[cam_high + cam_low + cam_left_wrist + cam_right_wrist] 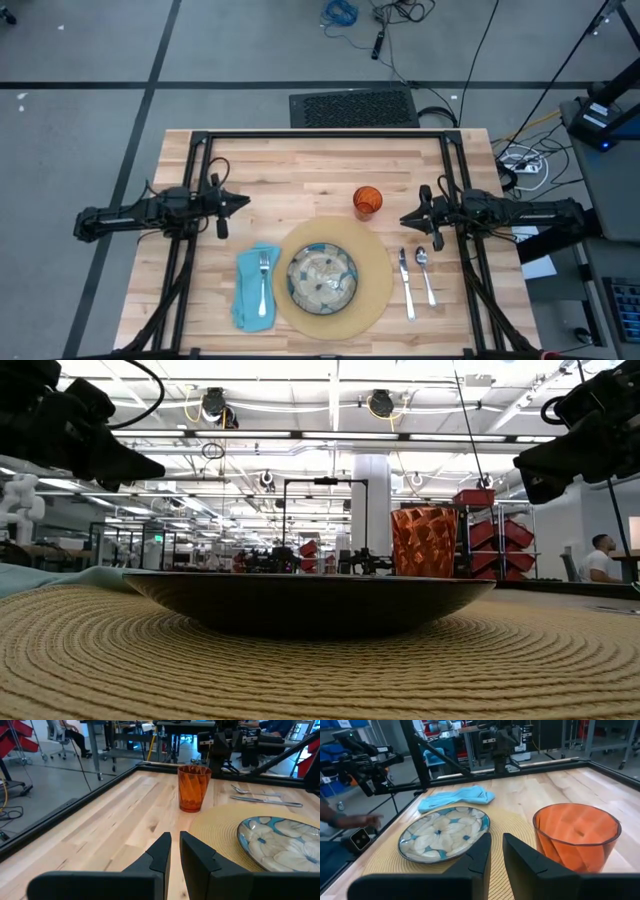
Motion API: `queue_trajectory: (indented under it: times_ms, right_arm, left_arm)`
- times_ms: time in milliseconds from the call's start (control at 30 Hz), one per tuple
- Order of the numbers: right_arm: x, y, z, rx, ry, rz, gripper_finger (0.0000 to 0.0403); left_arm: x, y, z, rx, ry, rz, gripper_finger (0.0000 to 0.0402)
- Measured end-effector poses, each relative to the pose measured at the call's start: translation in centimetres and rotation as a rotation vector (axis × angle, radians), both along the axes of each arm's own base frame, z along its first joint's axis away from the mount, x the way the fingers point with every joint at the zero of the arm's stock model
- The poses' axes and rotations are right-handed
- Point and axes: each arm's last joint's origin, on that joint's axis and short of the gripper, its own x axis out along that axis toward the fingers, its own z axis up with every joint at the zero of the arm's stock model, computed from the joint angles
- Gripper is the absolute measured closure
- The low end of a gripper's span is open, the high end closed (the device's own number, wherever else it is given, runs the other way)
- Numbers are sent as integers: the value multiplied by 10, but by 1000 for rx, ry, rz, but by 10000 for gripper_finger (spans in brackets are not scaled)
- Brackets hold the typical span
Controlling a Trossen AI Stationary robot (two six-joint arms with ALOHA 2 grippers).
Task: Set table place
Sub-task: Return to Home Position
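Note:
On the table (300, 170), near its front edge, lies the round tan placemat (377, 272) with the blue-patterned plate (322, 277) on it. The teal napkin (246, 298) lies to the left of the mat with the fork (264, 280) on top. The knife (406, 285) and spoon (426, 272) lie to its right. The orange cup (367, 201) stands upright just beyond the mat. My left gripper (245, 203) hovers above the table's left part, shut and holding nothing. My right gripper (403, 217) hovers to the right of the cup, also shut and holding nothing.
Black frame rails (200, 180) run along the table's edges and under both arms. Bare wood lies between the two grippers, beyond the cup. A person's hand (355, 821) shows off the table's edge in the right wrist view. Cables and a black mat (355, 108) lie on the floor behind.

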Motion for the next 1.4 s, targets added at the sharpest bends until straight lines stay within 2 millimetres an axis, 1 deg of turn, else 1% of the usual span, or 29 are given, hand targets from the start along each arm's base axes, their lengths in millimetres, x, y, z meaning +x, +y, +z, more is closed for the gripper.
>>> queue_trajectory:
  times_ms: [133, 1400]
  right_arm:
    - [0, 0, 0, 24, 2, -3, 364]
    - [0, 0, 0, 25, 2, -4, 364]
  left_arm:
    - [0, 0, 0, 0, 0, 0, 377]
    - [0, 0, 0, 1, 0, 0, 377]
